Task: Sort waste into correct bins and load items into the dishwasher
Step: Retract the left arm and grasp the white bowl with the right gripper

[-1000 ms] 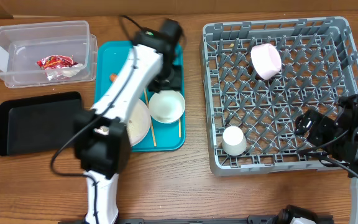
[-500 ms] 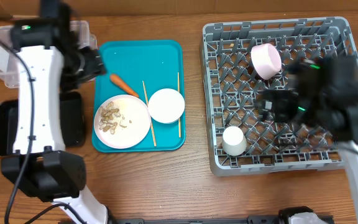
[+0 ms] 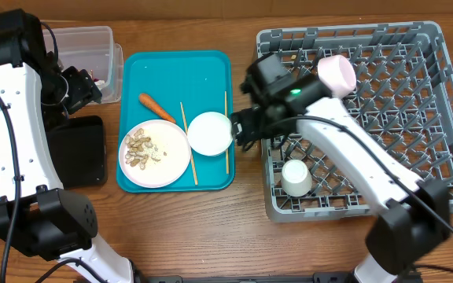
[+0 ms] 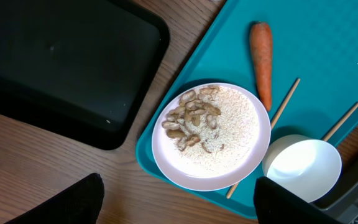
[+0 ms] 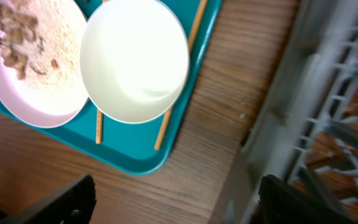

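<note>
**Landmark:** teal tray, on the desk.

1. Clear tub: immediately left of the tray, by its far corner. Contents hidden by the arm.
2. Left fingers: spread wide and holding nothing, hovering just off the tray's left rim. The left arm rises along the desk's left side and bends in toward the tray.
3. Black tray: just left of the tray, apart from it.
4. Carrot: on the tray's far-left part, long axis diagonal.
5. Plate: on the tray's near-left part, carrying nut shells and crumbs.
6. Chopsticks: on the tray, both running far-to-near, one on either side of the bowl.
7. Bowl: on the tray's right half, upright and empty.
8. Right fingers: spread and empty, just off the tray's right rim. The bowl lies immediately tray-ward of them, so this arm is judged much the nearer for lifting it. The right arm reaches from the desk's near right across the rack, wrist pointing down.
9. Dish rack: right of the tray, holding a pink bowl and a cup.
</note>
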